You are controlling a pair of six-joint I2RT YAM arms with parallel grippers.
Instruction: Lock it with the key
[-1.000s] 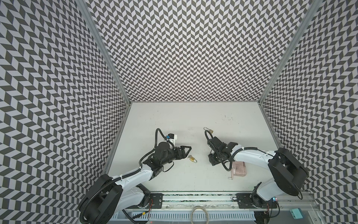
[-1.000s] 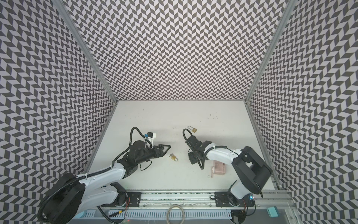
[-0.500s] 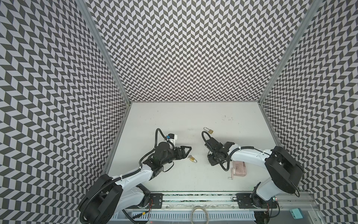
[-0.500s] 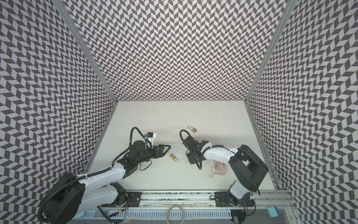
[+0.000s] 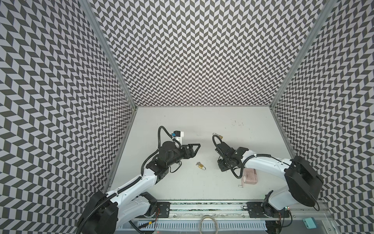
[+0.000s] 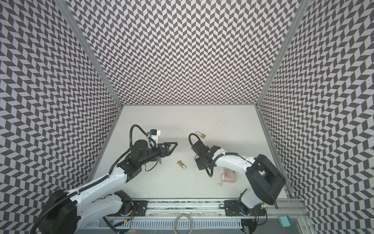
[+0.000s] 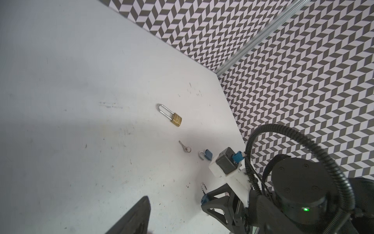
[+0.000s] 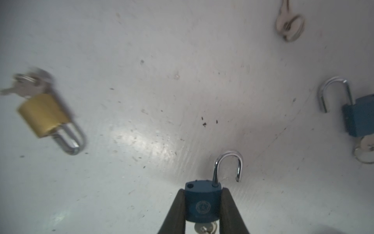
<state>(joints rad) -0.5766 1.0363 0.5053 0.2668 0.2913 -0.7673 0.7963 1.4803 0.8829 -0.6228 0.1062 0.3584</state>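
Table (image 5: 202, 121): white, scuffed, under the brass padlock (image 5: 201, 166).
Left gripper (image 5: 195, 150): black triangular jaws spread, empty, left of brass padlock.
Right gripper (image 8: 203, 191): clamps blue padlock (image 8: 203, 204), steel shackle (image 8: 239, 170) open, right of brass padlock.
Key (image 8: 204, 230): silvery, in blue padlock's base.

The walls (image 5: 202, 50) around me wear a chevron pattern of dark grey and white. The table (image 5: 202, 188) is off-white, flecked with dark specks. My arms (image 5: 133, 184) are white with black joints; my right claw (image 8: 203, 190) is black. The padlock (image 8: 203, 204) in it is dark blue with a silver shackle; the second padlock (image 8: 360, 115) is the same blue, the third padlock (image 8: 43, 113) brass-gold. The key (image 8: 288, 24) is silver, the box (image 5: 250, 177) pale pink.
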